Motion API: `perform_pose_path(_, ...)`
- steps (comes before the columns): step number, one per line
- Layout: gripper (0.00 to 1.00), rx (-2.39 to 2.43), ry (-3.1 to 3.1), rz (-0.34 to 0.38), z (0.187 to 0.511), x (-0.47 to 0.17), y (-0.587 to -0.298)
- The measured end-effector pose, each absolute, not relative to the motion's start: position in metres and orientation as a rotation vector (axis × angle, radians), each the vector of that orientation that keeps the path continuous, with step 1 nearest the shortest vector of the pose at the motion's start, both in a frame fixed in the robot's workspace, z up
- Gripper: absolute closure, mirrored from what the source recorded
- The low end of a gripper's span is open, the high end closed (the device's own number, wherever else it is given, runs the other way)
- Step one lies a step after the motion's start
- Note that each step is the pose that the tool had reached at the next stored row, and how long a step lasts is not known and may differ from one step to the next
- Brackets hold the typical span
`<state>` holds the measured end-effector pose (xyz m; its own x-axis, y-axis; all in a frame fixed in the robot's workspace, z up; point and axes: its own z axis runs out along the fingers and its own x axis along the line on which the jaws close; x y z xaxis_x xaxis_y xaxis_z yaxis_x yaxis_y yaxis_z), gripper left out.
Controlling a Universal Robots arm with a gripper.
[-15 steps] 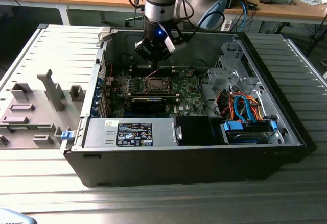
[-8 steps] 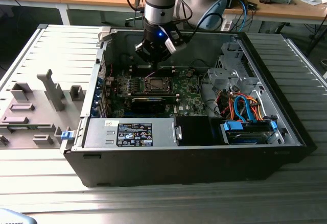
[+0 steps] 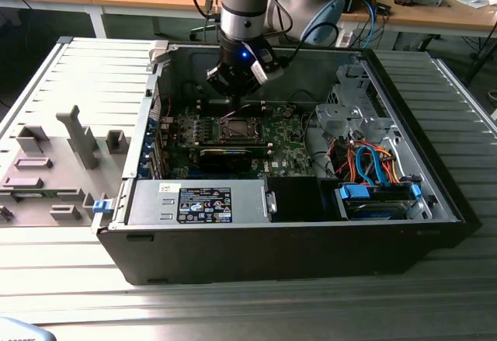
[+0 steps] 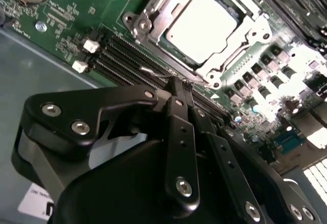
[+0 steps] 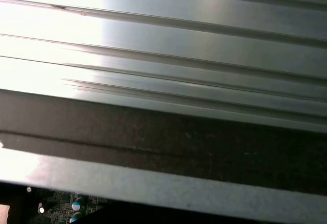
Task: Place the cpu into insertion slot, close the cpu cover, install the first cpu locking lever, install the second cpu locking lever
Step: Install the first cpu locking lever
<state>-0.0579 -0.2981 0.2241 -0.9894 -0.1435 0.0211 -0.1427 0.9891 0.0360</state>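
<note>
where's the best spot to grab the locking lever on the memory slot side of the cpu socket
Probably the locking lever's bent free end, which stands out from the cpu cover's edge toward the memory slots. Bring the gripper from above, set across the thin wire. The lever lies low along the socket, so a sideways approach would likely foul the slots.

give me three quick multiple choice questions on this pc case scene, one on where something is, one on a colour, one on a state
1. Where is the cpu?
A. seated in the insertion slot
B. on the grey tray outside the case
C. held in the gripper

2. What colour is the motherboard?
A. red
B. green
C. white

3. How does the cpu cover lie?
A. raised upright
B. down around the cpu
C. removed onto the table

Answers: 1 A, its silvery top sits inside the socket; 2 B, the second wrist view shows green board; 3 B, the frame lies flat around the chip.
</note>
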Motion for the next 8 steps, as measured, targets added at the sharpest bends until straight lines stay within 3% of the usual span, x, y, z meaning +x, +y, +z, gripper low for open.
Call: perform_pose_path(8, 0.89, 0.224, -3.109, -0.054, 0.2134, -0.0527, -0.2981)
